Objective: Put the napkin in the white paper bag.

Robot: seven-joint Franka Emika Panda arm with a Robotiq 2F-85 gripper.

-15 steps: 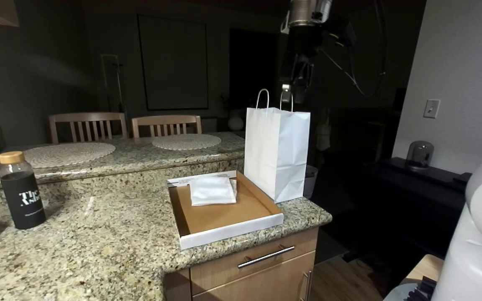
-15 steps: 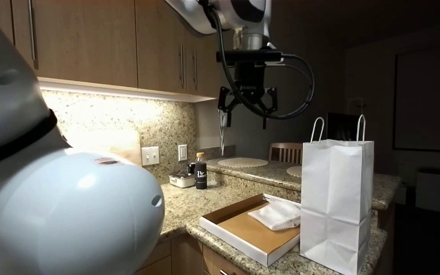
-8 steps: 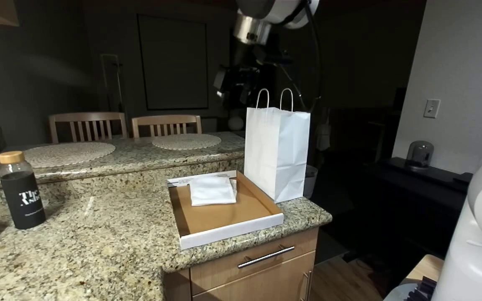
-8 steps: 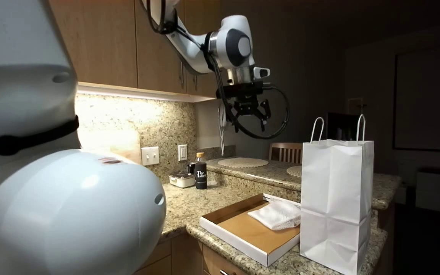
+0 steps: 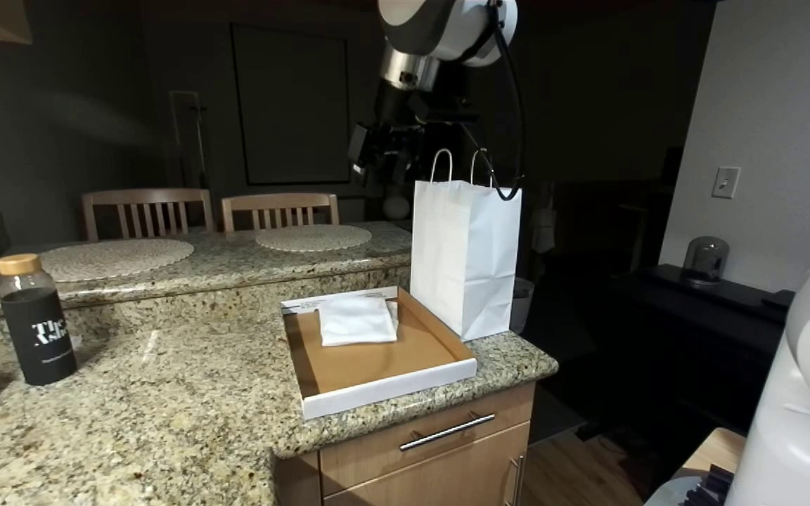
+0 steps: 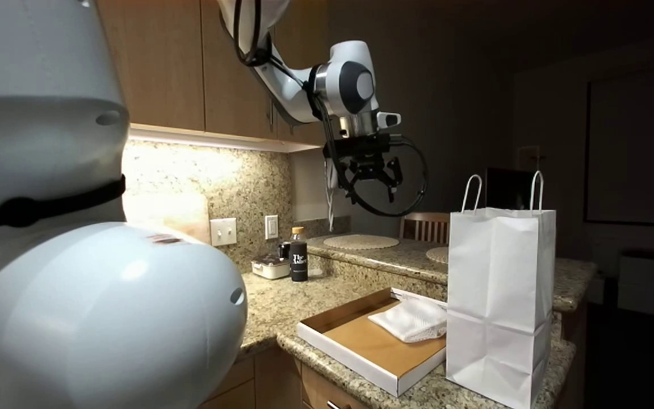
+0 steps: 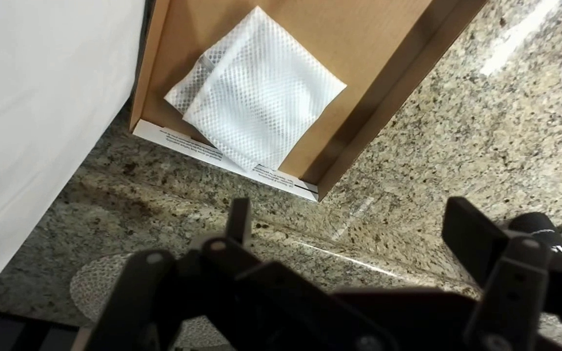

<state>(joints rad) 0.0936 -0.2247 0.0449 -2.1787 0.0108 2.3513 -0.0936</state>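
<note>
While my Robotiq gripper (image 7: 349, 217) hangs low in the wrist view, jaws wide and empty, the white paper bag (image 7: 37, 97) fills the left side. Beyond, up-left of the gap, the folded mesh napkin (image 7: 266, 97) lies in the cardboard tray (image 7: 373, 39): nearly square, no clear long axis, one corner toward the frame's top.

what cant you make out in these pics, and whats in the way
Inside of the white paper bag: its sides hide it in both exterior views; the wrist view's left edge cuts it off.
Underside of the napkin: it faces the tray in every view.
Small print on the tray, wrist view: too small to read, partly covered by the napkin.
Much of the bottle, wrist view: behind the gripper.
</note>
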